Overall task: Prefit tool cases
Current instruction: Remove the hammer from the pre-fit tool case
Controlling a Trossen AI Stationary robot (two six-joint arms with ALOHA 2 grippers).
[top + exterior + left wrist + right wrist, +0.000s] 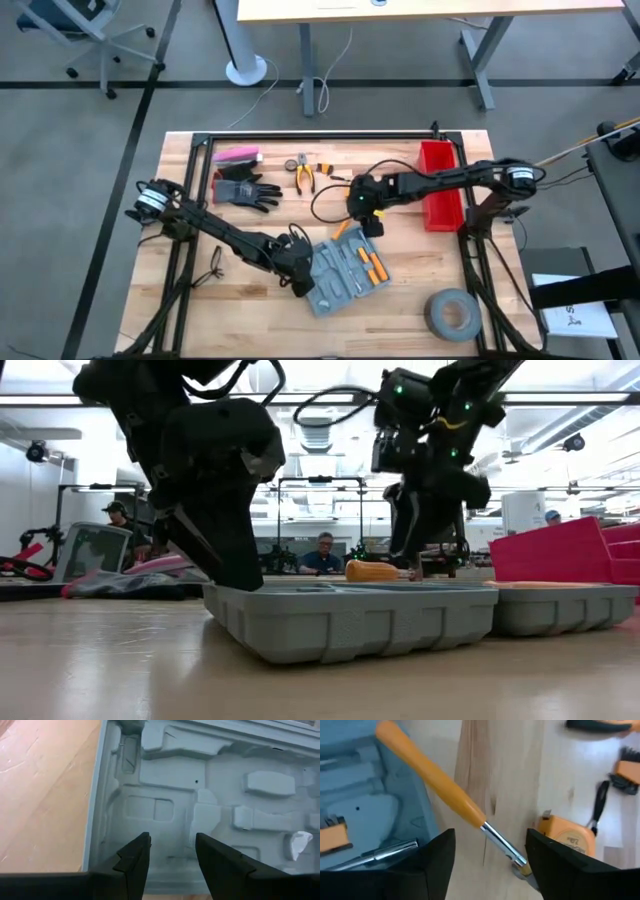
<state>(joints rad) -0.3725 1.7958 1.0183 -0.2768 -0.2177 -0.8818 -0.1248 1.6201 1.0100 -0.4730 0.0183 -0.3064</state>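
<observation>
Open right hand (490, 865) astride orange-handled hammer (432, 777), beside tool case (365, 805)

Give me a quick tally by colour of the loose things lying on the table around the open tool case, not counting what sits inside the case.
Pink flat pad: 1
Black work gloves: 2
Orange-handled pliers: 1
Orange tape measure: 1
Red plastic bin: 1
Grey tape roll: 1
Total of these: 7

The left arm reaches in low, its gripper (170, 862) pointed steeply down with fingers parted. The right arm stretches across, its gripper (490, 865) also aimed down, jaws spread wide.
</observation>
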